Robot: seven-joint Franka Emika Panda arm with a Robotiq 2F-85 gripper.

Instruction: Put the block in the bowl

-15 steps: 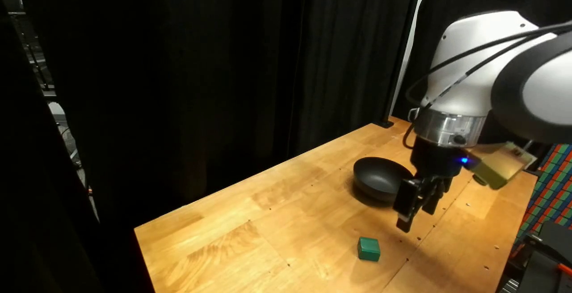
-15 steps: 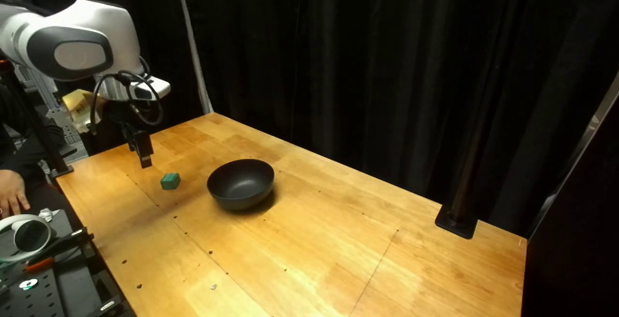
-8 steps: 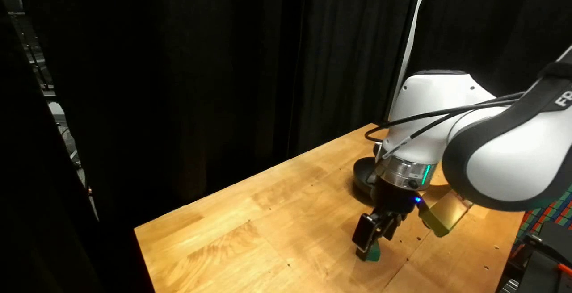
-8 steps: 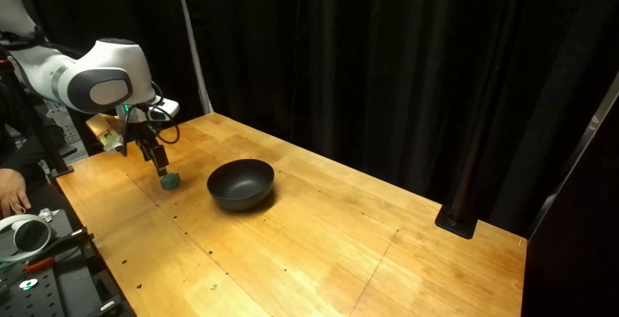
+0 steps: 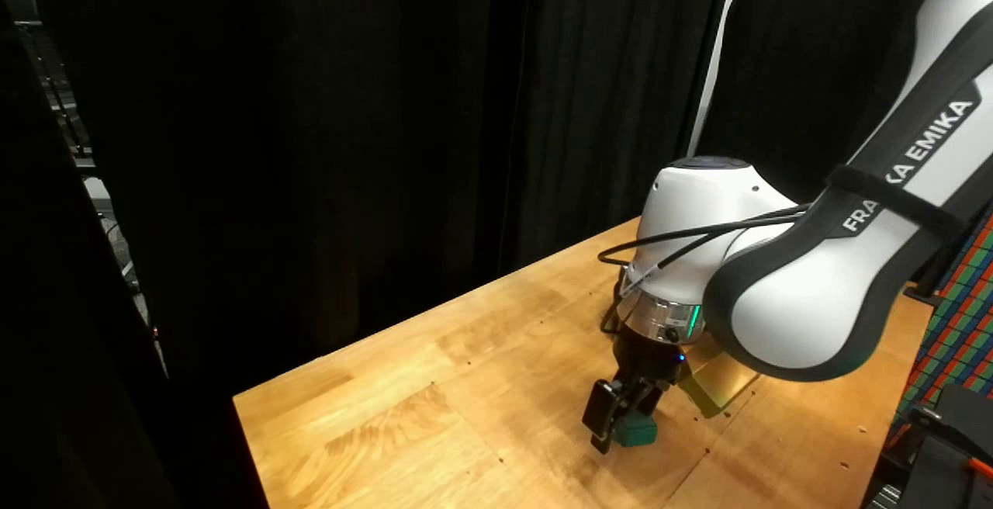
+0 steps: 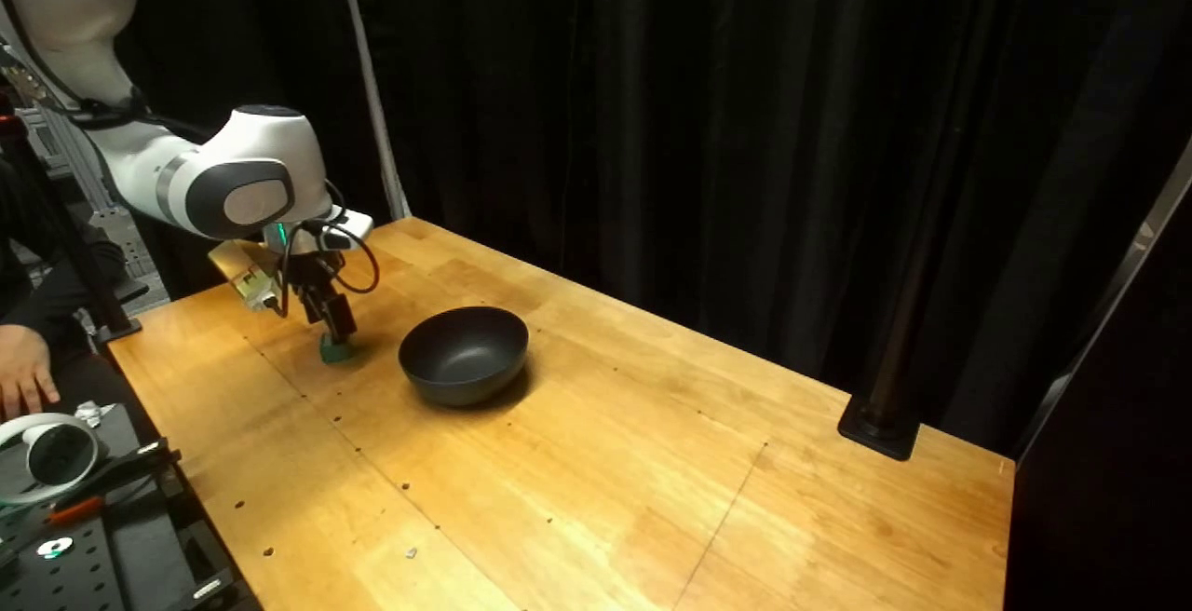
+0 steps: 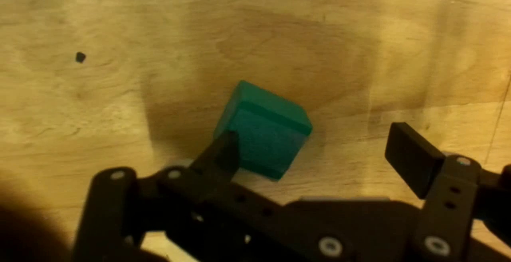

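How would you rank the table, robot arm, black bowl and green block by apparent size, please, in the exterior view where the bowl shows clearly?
Largest to smallest in that view:
1. table
2. robot arm, cut off by the picture's edge
3. black bowl
4. green block, partly covered by the jaws

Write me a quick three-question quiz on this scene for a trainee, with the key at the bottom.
1. Which is wider, the block or the bowl?
2. True or false: the block lies inside the bowl.
3. Pick one. In the wrist view, the claw is:
A) shut on the block
B) open
C) shut on the bowl's rim

Key
1: The bowl.
2: False; the block sits on the table, outside the bowl.
3: B, with a wide gap.
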